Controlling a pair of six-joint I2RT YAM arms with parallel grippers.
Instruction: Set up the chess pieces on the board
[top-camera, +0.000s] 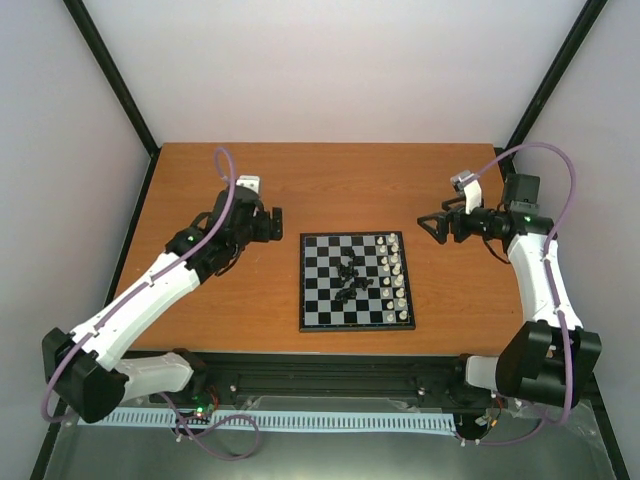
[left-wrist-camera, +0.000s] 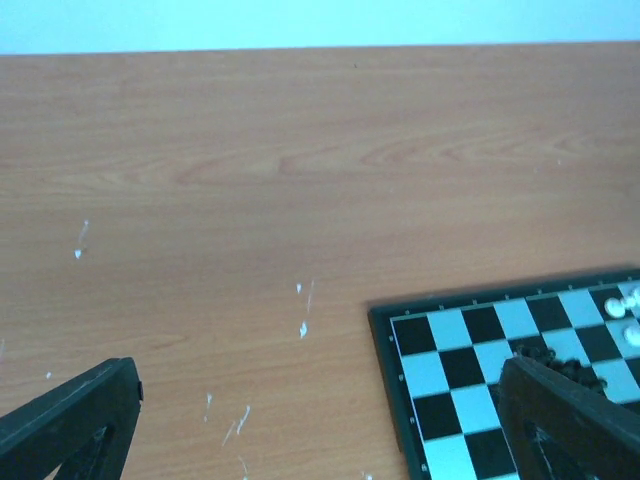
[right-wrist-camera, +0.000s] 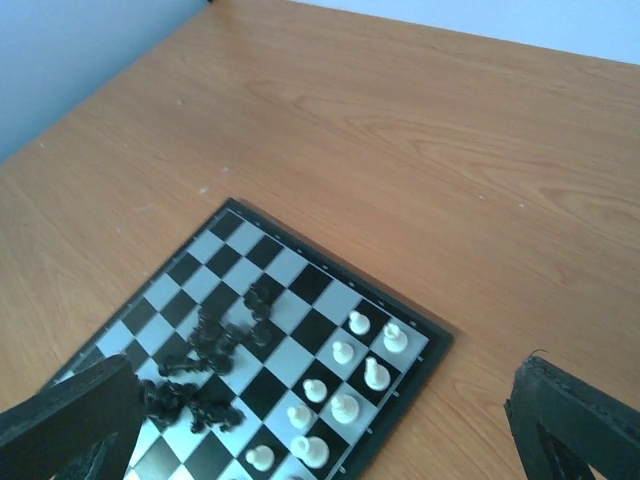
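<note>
Supporting surface (top-camera: 330, 185): wooden, board (top-camera: 320, 295) at frame centre.
Left gripper (top-camera: 275, 224): spread, empty, left of board.
Right gripper (top-camera: 430, 226): spread, empty, upper right of board.
Black chess pieces (top-camera: 347, 280): heaped mid-board; take outermost first, pinch low, stand along left columns.

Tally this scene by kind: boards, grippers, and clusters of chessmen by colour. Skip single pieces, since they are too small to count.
board: 1
grippers: 2 (left gripper, right gripper, both open)
heap of black chess pieces, mid-board: 1
block of white chess pieces, along the board's right edge: 1
Total: 5
</note>
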